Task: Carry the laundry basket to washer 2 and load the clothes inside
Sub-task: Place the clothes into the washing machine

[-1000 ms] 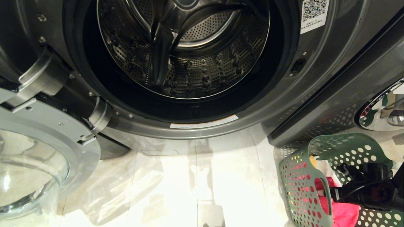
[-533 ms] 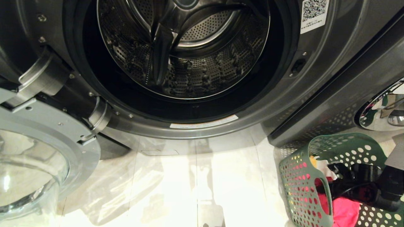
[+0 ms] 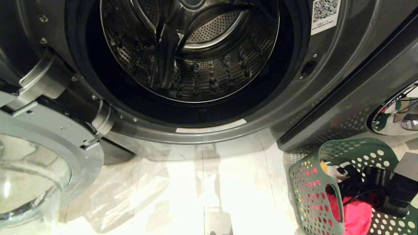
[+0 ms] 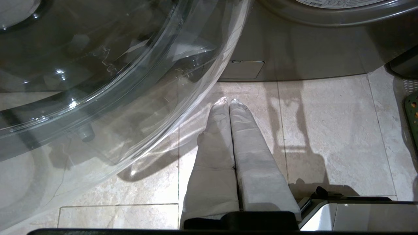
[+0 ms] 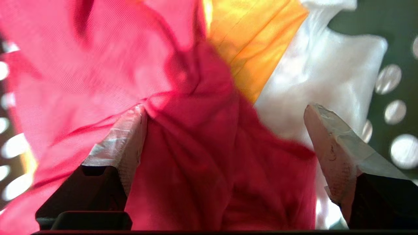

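While our head view only shows the right gripper (image 3: pixel 351 181) inside the laundry basket (image 3: pixel 307 195), its wrist view shows open jaws straddling the pink-red garment (image 5: pixel 202 156). Our left gripper (image 4: pixel 228 101) hangs shut above the floor (image 4: pixel 326 130).

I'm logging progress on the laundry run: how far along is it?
Done: the laundry basket sits beside the washer, whose door hangs open. In hand: the right gripper, open, is down among the clothes, straddling pink fabric. Left: the drum looks empty, so every garment must go in.
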